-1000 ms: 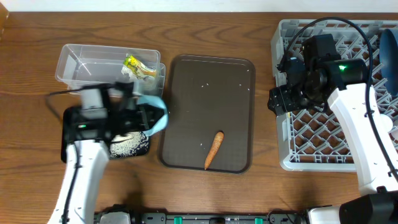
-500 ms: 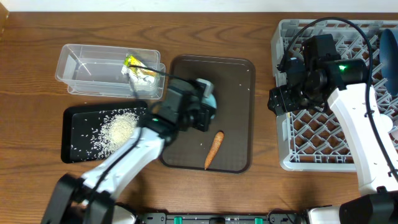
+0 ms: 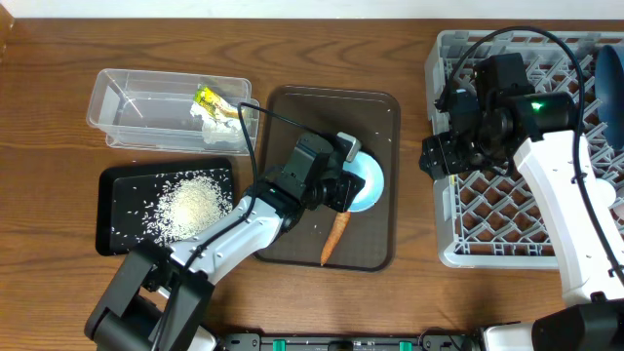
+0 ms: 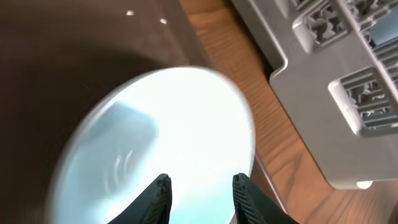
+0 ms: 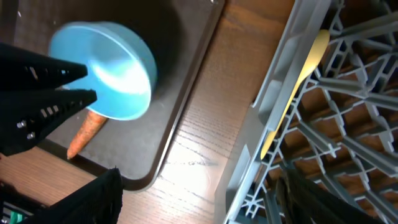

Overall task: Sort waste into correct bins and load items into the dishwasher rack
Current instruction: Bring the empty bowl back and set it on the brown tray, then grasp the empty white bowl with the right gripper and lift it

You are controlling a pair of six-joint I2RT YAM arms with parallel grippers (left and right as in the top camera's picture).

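Note:
The small light-blue cup (image 3: 367, 179) (image 5: 106, 71) (image 4: 174, 124) lies tilted on the dark brown tray (image 3: 292, 127), its mouth toward my left gripper (image 3: 348, 185) (image 4: 201, 182). That gripper's jaws stand parted at the cup's rim, and only the pale inside shows between them. The orange carrot (image 3: 335, 234) (image 5: 87, 134) lies just below the cup. My right gripper (image 3: 439, 156) (image 5: 202, 193) hangs wide open over the bare wood between the tray and the grey dishwasher rack (image 3: 487, 224), holding nothing. A pale yellow spoon (image 5: 298, 81) lies in the rack.
The clear tub (image 3: 127, 112) at back left holds a yellow-green wrapper (image 3: 213, 100) and white tissue (image 3: 216, 119). The black bin (image 3: 122, 200) in front of it holds a heap of rice (image 3: 195, 203). A blue plate (image 3: 612, 78) stands in the rack's right side.
My left arm swung from the black bin across to the tray with the light-blue cup. Its jaws have parted and the cup now rests on the tray. The right arm has not moved.

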